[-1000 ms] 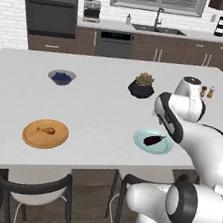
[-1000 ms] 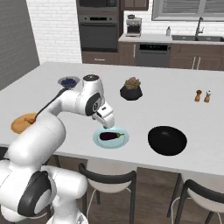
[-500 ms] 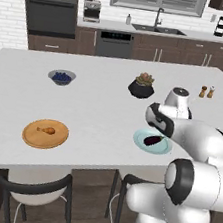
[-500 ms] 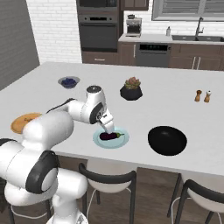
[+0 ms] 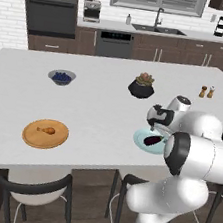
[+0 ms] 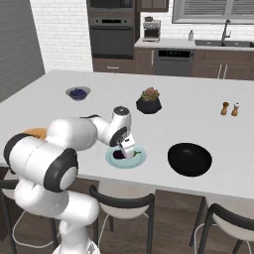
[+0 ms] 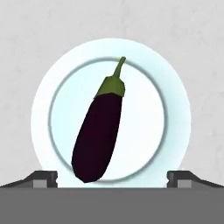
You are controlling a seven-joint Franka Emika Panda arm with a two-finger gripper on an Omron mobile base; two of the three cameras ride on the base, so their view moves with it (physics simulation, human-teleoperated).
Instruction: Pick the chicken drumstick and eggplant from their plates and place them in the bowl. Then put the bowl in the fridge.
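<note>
Above the teal plate point(image 7: 175, 87) the gripper point(image 7: 112, 177) hung spread wide over the eggplant point(image 7: 98, 135), touching nothing

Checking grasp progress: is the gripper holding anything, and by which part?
Nothing is held: the gripper is open above the eggplant on its plate.

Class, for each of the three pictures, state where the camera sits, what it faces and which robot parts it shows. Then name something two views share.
Left base view: behind the arm on its left, facing the island counter; the arm rises at lower right.
Right base view: behind on the right, same counter, black bowl; the arm rises at lower left.
Hand view: on the hand, looking down at the eggplant on the teal plate; fingertips at the bottom.
Shared: eggplant, plate, end effector above them.
</note>
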